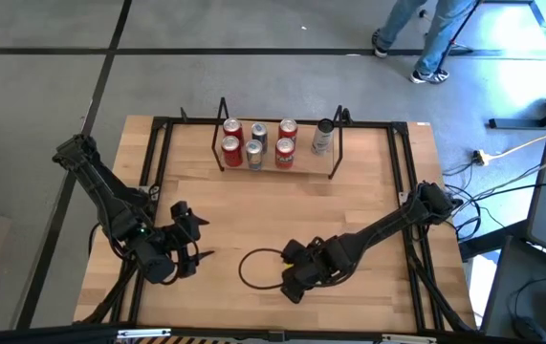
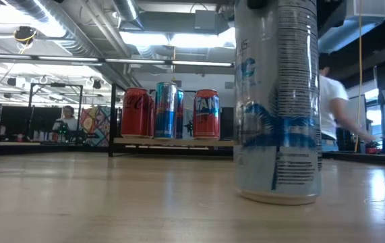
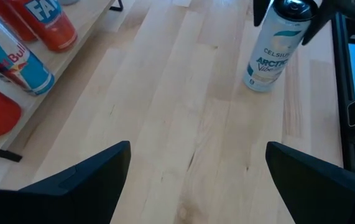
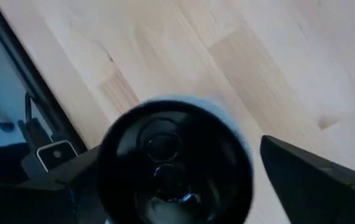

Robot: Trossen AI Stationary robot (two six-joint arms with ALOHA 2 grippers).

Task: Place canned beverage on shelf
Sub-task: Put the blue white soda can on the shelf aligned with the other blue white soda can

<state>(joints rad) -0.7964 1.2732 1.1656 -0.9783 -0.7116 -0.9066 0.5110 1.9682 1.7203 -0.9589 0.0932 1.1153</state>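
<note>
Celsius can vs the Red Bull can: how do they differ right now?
The Celsius can stands on the bare table; the Red Bull can stands on the shelf. The Celsius can is white with teal print; the Red Bull can is blue and silver. The right gripper straddles the Celsius can's top; no gripper is at the Red Bull can. Both are upright.
</note>
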